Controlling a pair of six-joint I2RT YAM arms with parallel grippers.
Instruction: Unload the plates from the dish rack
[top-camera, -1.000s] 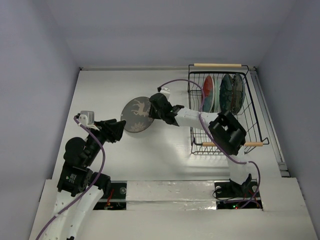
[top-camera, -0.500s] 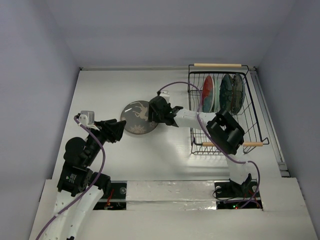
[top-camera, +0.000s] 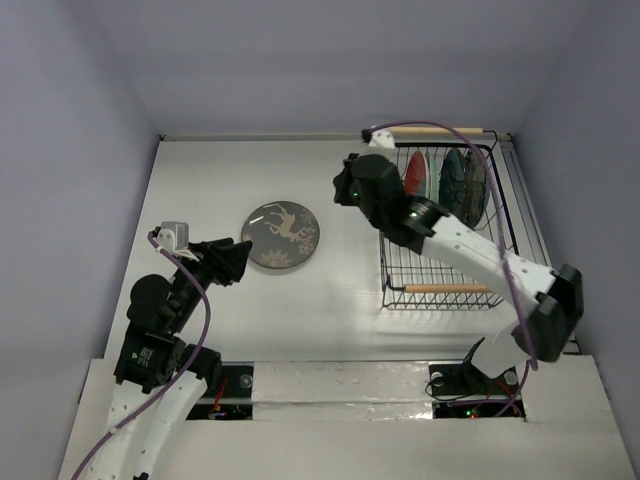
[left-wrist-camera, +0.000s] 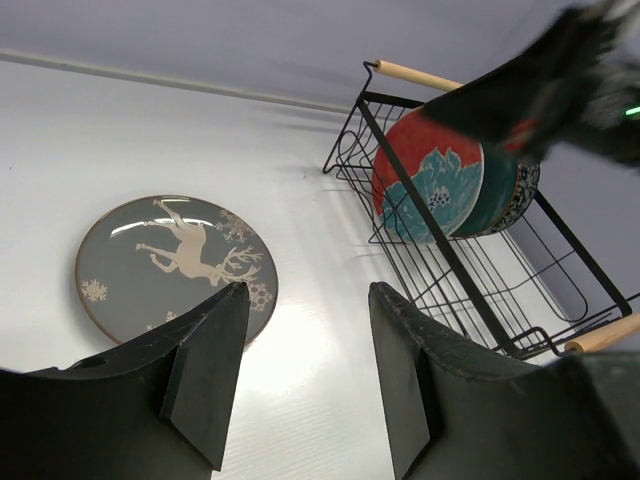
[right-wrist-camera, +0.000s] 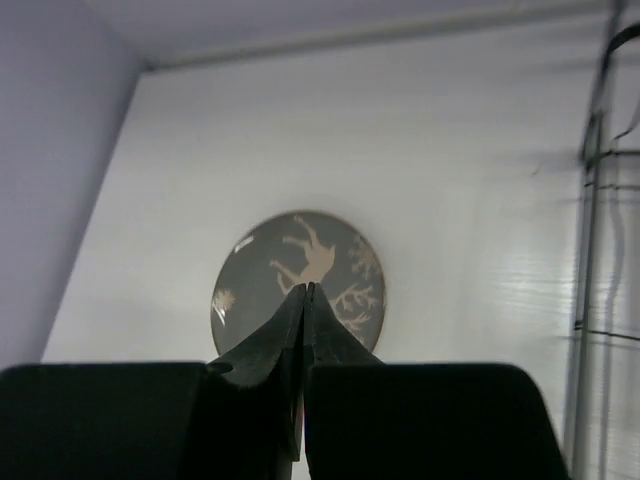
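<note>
Deer plate (top-camera: 280, 235) lay flat on the table (top-camera: 220, 180), to the left of the dish rack (top-camera: 447, 288) and well apart from it. We found the right gripper (right-wrist-camera: 306, 295) raised above the table beside the rack's left wall, its jaws pressed together on nothing. The left gripper (left-wrist-camera: 308, 300) hovered near the plate's near-left edge, jaws wide and empty. Four more stood on edge at the rack's far end: a red plate (top-camera: 416, 172) with a blue flower, a pale plate, a teal plate (top-camera: 452, 185) and a patterned plate (top-camera: 476, 188).
</note>
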